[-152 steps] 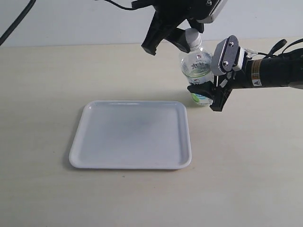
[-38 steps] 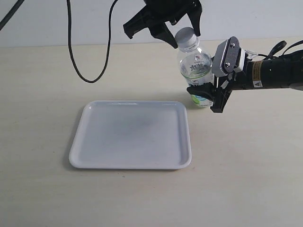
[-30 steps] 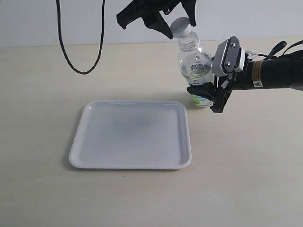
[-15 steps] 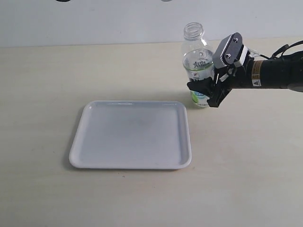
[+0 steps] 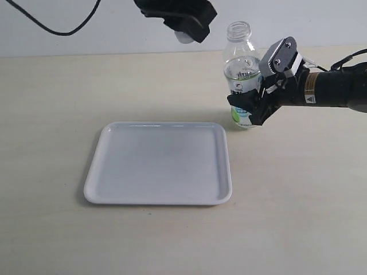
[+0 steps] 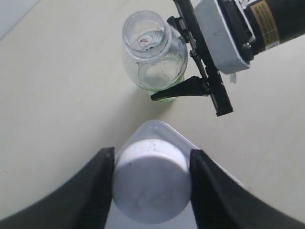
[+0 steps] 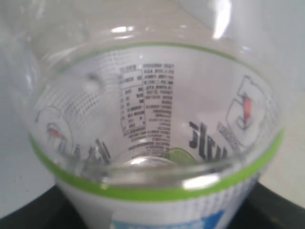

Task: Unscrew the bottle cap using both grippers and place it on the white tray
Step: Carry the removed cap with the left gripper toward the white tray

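The bottle (image 5: 241,74) stands upright at the far right of the white tray (image 5: 160,163), its neck open and empty. My right gripper (image 5: 245,106) reaches in from the right and is shut on the bottle's labelled lower body (image 7: 152,143). My left gripper (image 5: 184,31) hangs high over the tray's far right corner, left of the bottle's neck. It is shut on the bottle cap (image 6: 151,181), which sits crosswise between its two dark fingers (image 6: 90,195). Only a sliver of the white cap (image 5: 184,39) peeks out below the gripper in the exterior view.
The beige tabletop (image 5: 298,195) spreads around the tray. A black cable (image 5: 51,26) hangs at the upper left against the pale back wall. The right arm (image 5: 335,86) lies low over the table on the right side.
The left gripper pulled the cap off the bottle's neck, rose out of view, and has come back at the top, left of the bottle. The bottle went from tilted to upright.
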